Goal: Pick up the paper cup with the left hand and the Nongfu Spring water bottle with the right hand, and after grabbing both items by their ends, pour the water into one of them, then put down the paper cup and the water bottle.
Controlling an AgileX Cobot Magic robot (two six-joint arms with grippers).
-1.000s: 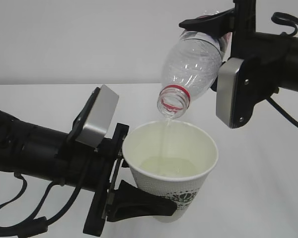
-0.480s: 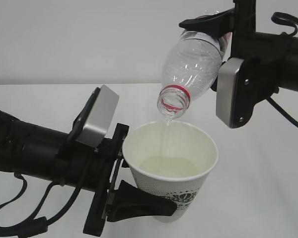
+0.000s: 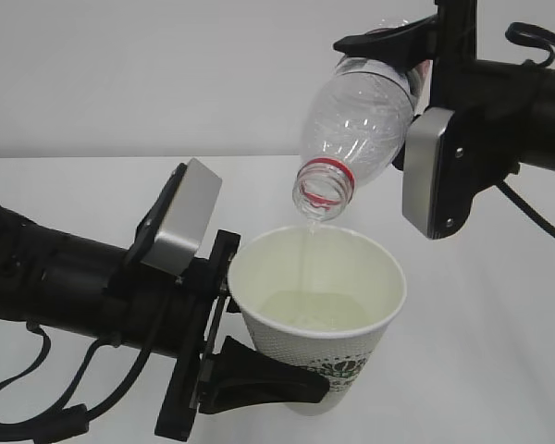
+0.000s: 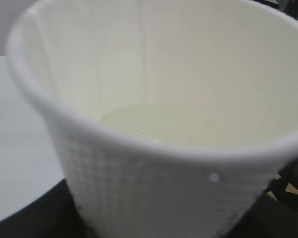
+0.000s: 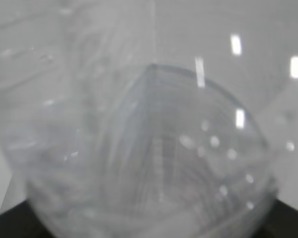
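Paper cup [image 3: 319,310], tapered, dotted, in left end effector [image 3: 259,375]; ribbed clear bottle [image 3: 356,139] in right end effector [image 3: 398,46].

You've got a plain white table [image 3: 499,305] across the lower part of the exterior view, surface bare and matte. Behind it, a flat light-grey wall [image 3: 148,74], unmarked. Table's far edge meets the wall in a straight horizontal line. Lighting is soft and even, with only faint shadows on the tabletop.
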